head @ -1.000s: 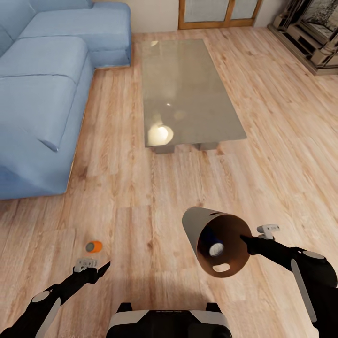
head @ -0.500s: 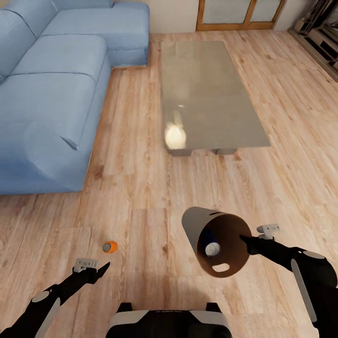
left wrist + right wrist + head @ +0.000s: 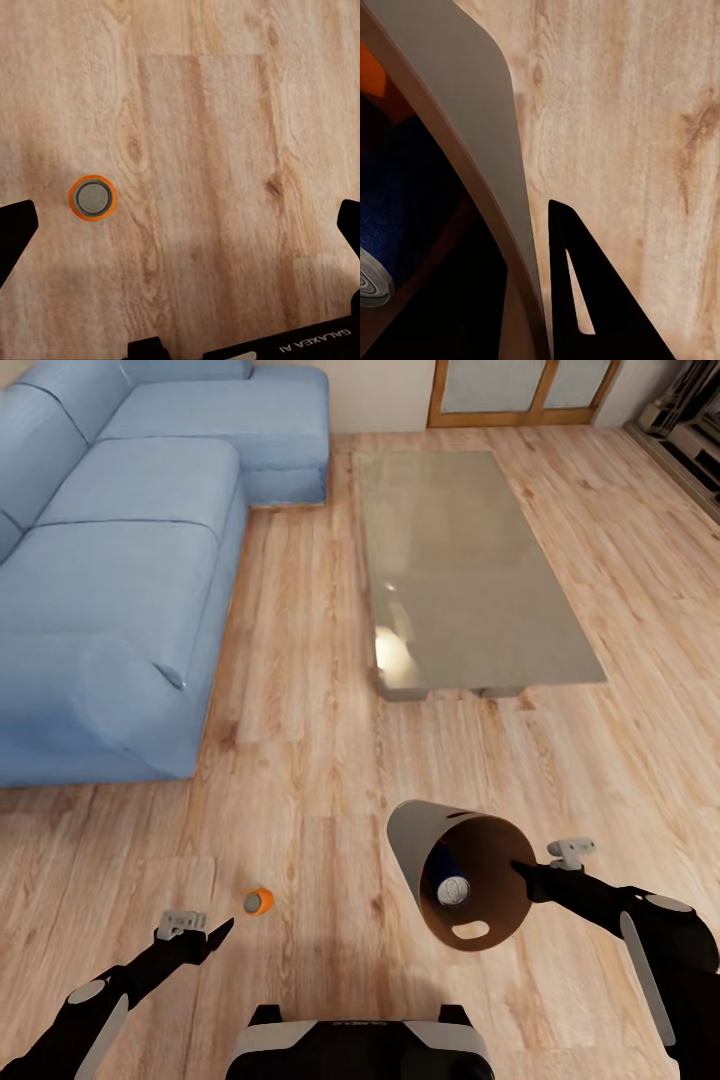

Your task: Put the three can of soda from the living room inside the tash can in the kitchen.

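Observation:
In the head view my right gripper (image 3: 520, 872) is shut on the rim of the tan tash can (image 3: 420, 840), which it holds tilted above the floor with its brown inside facing me. A dark blue can of soda (image 3: 452, 888) with a silver top lies inside it. In the right wrist view one black finger (image 3: 585, 300) sits outside the bin wall (image 3: 472, 112), and the blue can (image 3: 397, 202) and a bit of orange (image 3: 369, 71) show inside. An orange can of soda (image 3: 258, 901) stands on the floor just ahead of my open left gripper (image 3: 215, 935). The left wrist view shows that orange can (image 3: 93, 198) from above.
This is the living room with a light wood floor (image 3: 330, 760). A blue sectional sofa (image 3: 110, 580) fills the left side. A glass-topped low table (image 3: 470, 570) stands ahead at centre right. Bare floor lies between the sofa and the table.
The whole head view has shifted, so the camera moved: sofa, table and orange can now sit further right. The orange can now lies closer to my left gripper. Both arms keep their pose.

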{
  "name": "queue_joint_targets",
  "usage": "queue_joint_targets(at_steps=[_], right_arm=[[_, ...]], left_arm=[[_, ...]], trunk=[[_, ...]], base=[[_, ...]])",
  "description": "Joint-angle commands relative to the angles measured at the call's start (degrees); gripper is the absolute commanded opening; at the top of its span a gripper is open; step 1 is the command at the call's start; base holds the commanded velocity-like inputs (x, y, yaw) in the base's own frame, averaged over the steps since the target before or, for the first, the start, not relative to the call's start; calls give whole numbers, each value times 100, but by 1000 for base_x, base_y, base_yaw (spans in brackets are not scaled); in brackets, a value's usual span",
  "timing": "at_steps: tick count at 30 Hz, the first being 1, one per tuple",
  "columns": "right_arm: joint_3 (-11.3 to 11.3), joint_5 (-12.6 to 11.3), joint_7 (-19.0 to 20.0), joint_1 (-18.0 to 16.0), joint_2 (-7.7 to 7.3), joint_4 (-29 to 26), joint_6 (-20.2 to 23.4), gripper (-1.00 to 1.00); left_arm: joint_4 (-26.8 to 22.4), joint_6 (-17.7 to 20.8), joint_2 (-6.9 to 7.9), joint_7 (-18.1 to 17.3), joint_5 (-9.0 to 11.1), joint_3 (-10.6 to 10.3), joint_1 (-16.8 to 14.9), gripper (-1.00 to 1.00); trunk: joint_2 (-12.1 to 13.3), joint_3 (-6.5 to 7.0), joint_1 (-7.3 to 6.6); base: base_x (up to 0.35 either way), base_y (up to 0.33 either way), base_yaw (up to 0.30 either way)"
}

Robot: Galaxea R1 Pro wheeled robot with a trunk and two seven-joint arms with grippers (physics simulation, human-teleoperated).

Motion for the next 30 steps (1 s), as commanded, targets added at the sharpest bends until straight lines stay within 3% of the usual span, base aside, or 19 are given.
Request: queue_joint_targets(at_steps=[1,5,9,12,13,14,15,16,18,19,22,24,26,30], right_arm=[[4,-134,20,-1,0,-1,40,-100],[3,-128,20,-1,-1,5,40,-100],[-1,-97,19,-1,-6,11,39,-100],[-4,-112,20,0,-9,8,44,-100],[-4,-115,18,0,-9,7,45,-100],[-4,-112,17,-1,-9,6,46,-100],[2,-102,18,-1,-8,6,46,-100],[6,-98,19,-1,-5,6,47,-100],[11,-93,16,-1,-3,7,47,-100],[15,-86,0,-1,-2,14,48,-100],[7,-75,-31,0,-3,26,48,-100],[-10,-66,-28,4,-15,30,48,-100],[-14,-56,-52,4,-31,27,51,-100],[-22,-44,-79,-107,-90,-37,125,-100]], left_arm=[[0,0,0,7,0,0,1,100],[0,0,-2,92,-7,0,-1,100],[-28,234,-15,679,-4,-19,-47,100],[-166,1070,-67,1124,20,-39,-344,100],[-281,1687,-143,1260,8,-44,-683,100],[-333,2043,-195,1315,3,-47,-881,100],[-441,3210,-375,1479,-3,-54,-1489,100],[-471,3876,-497,1652,-5,-57,-1857,100],[-467,4284,-615,1882,-6,-57,-2158,100],[-460,4485,-746,2141,9,-47,-2383,100],[-455,4608,-1155,2580,24,-25,-2657,100],[-445,4628,-1340,2696,15,-26,-2723,100],[-351,4630,-1435,2764,5,-36,-2756,100],[336,4623,-1520,2808,30,-49,-2787,100]], trunk=[[0,0,0],[0,0,0],[0,0,0],[0,0,0],[0,0,0],[0,0,0],[0,0,0],[0,0,0],[0,0,0],[-40,-18,22],[-161,-71,88],[-241,-107,131],[-321,-143,175],[-481,-215,263]], base=[[108,73,0],[102,45,0],[176,111,0],[111,76,0],[56,38,0],[45,31,0],[23,16,0],[15,10,0],[11,7,0],[6,4,0],[3,2,0],[1,1,0],[0,0,0],[0,0,0]])
